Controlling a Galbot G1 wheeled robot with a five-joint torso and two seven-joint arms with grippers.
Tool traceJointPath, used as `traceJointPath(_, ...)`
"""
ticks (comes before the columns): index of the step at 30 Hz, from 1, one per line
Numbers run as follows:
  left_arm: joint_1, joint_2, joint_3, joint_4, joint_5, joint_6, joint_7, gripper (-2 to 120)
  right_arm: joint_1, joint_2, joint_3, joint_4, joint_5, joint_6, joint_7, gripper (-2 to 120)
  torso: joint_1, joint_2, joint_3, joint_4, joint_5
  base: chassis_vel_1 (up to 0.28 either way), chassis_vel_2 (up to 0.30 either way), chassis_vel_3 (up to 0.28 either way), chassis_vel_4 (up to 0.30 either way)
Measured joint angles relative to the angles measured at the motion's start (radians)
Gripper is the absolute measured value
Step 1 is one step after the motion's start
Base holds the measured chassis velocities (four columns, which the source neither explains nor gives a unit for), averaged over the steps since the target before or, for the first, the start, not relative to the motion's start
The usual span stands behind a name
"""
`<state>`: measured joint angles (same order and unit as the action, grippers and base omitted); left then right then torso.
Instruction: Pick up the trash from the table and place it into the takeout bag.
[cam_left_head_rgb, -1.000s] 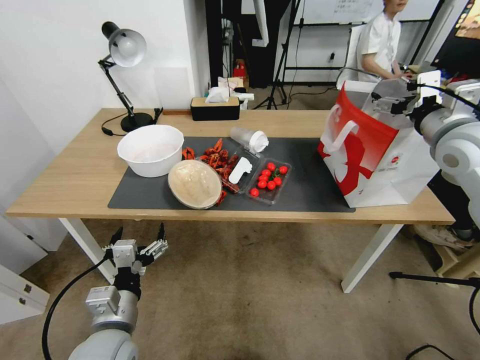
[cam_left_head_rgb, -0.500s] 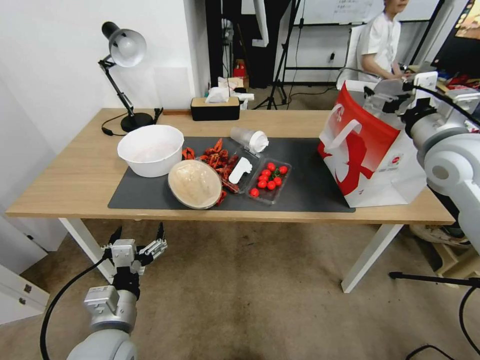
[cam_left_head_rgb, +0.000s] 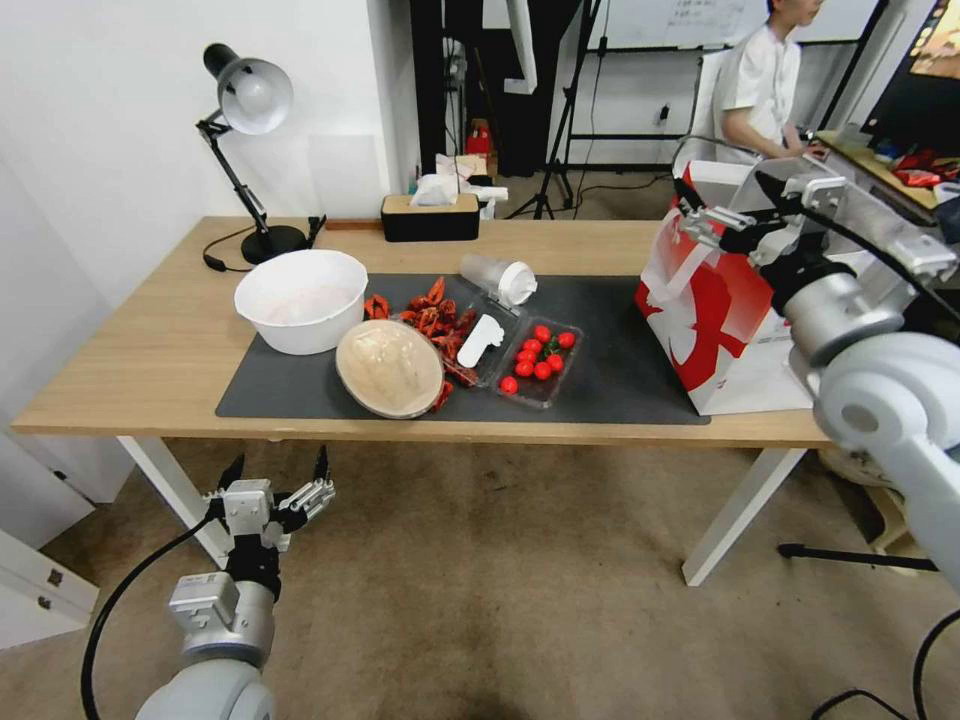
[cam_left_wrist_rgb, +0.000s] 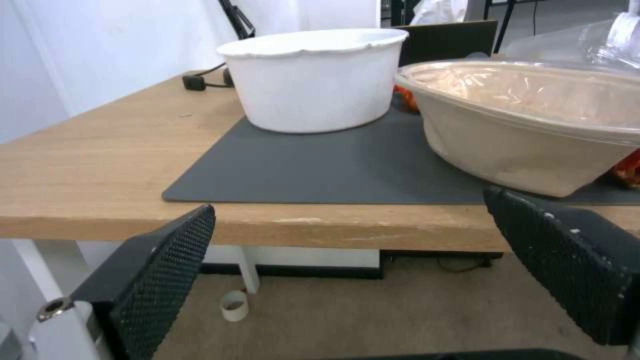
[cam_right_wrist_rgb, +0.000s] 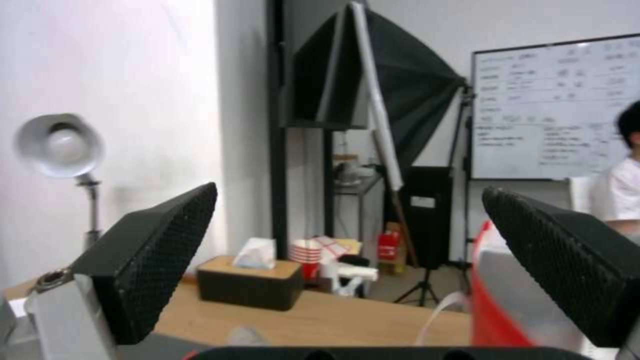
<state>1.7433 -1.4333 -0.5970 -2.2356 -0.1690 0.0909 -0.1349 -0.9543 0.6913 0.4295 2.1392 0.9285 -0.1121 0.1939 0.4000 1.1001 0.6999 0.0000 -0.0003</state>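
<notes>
The takeout bag, red and white with strap handles, stands at the table's right end. My right gripper hovers open and empty over the bag's near top edge; the right wrist view has the bag's red rim below the spread fingers. A round tan bowl rests tilted at the front of the dark mat. A clear plastic cup with a white lid lies on its side behind it. My left gripper hangs open in front of the table's front edge, facing the tan bowl.
A big white bowl stands left of the tan bowl. Red crayfish shells and a clear tray of cherry tomatoes lie mid-mat. A desk lamp and a tissue box stand along the far edge of the table.
My right arm has swung left and nearer to the camera, carrying its open gripper across the top of the bag. The left arm and the table items have stayed put.
</notes>
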Motion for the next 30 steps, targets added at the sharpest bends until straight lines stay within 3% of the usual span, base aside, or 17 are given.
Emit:
traceJointPath(5,-0.002,0.0,0.001,0.001,-0.008,0.0,0.0,100,-0.12,0.027,0.025,0.038,-0.038,0.056,-0.038,100,0.0,0.0,0.0,-0.0001,0.0001,0.0,0.0,0.0,0.0)
traceJointPath(15,-0.003,0.004,-0.002,0.005,-0.012,-0.002,0.0,100,-0.334,0.148,0.006,0.049,-0.214,0.182,0.028,100,0.0,0.0,0.0,-0.0001,0.0006,0.0,0.0,0.0,0.0)
traceJointPath(17,-0.003,0.004,-0.003,0.009,-0.012,-0.003,0.0,100,-0.398,0.177,0.005,0.046,-0.272,0.25,0.054,100,0.0,0.0,0.0,-0.0001,0.0,0.0,0.0,0.0,0.0)
traceJointPath(26,-0.011,0.007,0.008,0.018,-0.013,-0.003,0.002,100,-0.522,0.235,0.005,0.011,-0.373,0.38,0.083,100,0.0,0.0,0.0,0.0,-0.0001,0.0,0.0,0.0,0.0)
traceJointPath(30,-0.011,0.007,0.009,0.022,-0.013,-0.004,0.002,100,-0.557,0.271,-0.004,-0.007,-0.412,0.394,0.084,100,0.0,0.0,0.0,0.0001,0.0004,0.0,0.0,0.0,0.0)
